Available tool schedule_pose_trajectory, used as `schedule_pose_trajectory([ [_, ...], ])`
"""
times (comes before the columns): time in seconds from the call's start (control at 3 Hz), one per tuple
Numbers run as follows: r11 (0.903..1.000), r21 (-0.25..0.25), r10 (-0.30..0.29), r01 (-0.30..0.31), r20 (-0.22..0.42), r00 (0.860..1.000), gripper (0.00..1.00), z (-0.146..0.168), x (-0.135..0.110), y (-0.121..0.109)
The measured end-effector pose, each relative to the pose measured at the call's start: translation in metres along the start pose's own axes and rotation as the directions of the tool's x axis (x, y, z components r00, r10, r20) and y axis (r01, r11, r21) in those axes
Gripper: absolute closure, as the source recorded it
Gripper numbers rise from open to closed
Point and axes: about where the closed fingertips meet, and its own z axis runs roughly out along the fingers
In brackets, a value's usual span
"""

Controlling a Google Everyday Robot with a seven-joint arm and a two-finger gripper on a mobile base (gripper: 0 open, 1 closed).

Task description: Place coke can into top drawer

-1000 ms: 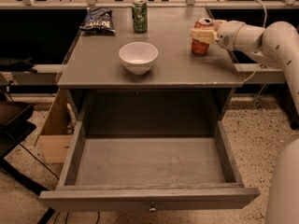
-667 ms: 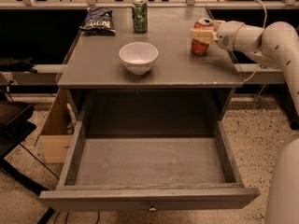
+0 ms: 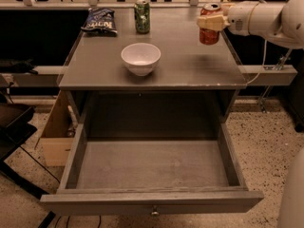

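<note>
The coke can (image 3: 209, 36) is pinched between the fingers of the gripper (image 3: 212, 23), seemingly raised above the counter's (image 3: 180, 70) right rear. It should be kept upright, carried forward past the edge, and lowered into the open top drawer (image 3: 152, 167).

The white arm (image 3: 266, 18) enters from the right edge with its forearm roughly level, pointing left. At its end, the claw (image 3: 212, 23) is over the right rear of the table (image 3: 180, 72), clamped on the red can (image 3: 209, 34), which it holds upright.
</note>
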Motion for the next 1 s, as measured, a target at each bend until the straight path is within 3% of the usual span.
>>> schedule_pose_trajectory([
  [0.33, 0.9990, -0.022, -0.041, 0.040, -0.026, 0.999, 1.00, -0.040, -0.030, 0.031],
  [0.67, 0.9960, -0.068, -0.062, 0.058, -0.055, 0.997, 1.00, -0.102, -0.033, 0.080],
  [1.0, 0.9905, -0.128, -0.060, 0.052, -0.063, 0.996, 1.00, -0.138, -0.018, 0.108],
])
